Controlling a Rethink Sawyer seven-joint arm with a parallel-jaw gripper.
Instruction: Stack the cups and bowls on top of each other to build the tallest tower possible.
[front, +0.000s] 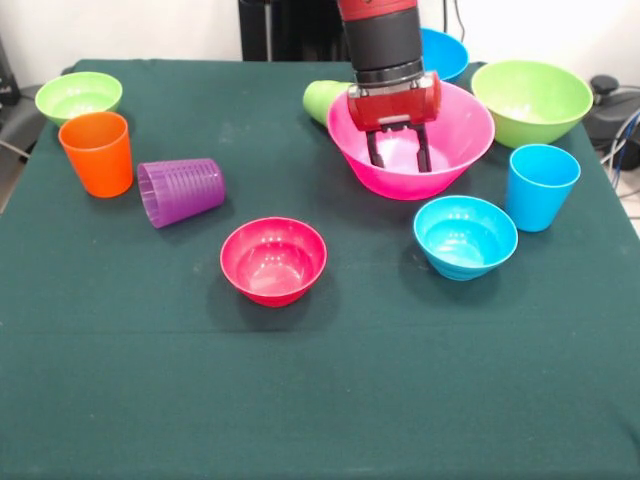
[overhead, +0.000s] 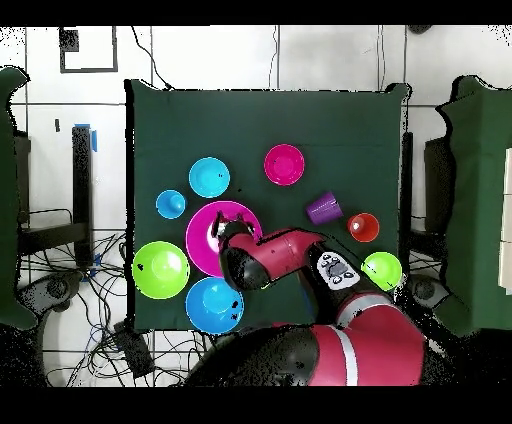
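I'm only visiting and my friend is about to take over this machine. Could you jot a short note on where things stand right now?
Gripper: open, empty, hanging over the big pink bowl.
Upright: orange cup, light blue cup.
On their sides: purple cup; light green cup, behind the pink bowl.
Loose bowls: red bowl, small light blue bowl, small green bowl, large green bowl, blue bowl behind the arm.
Done: nothing stacked yet.
Left: build the whole tower, probably on the pink bowl.
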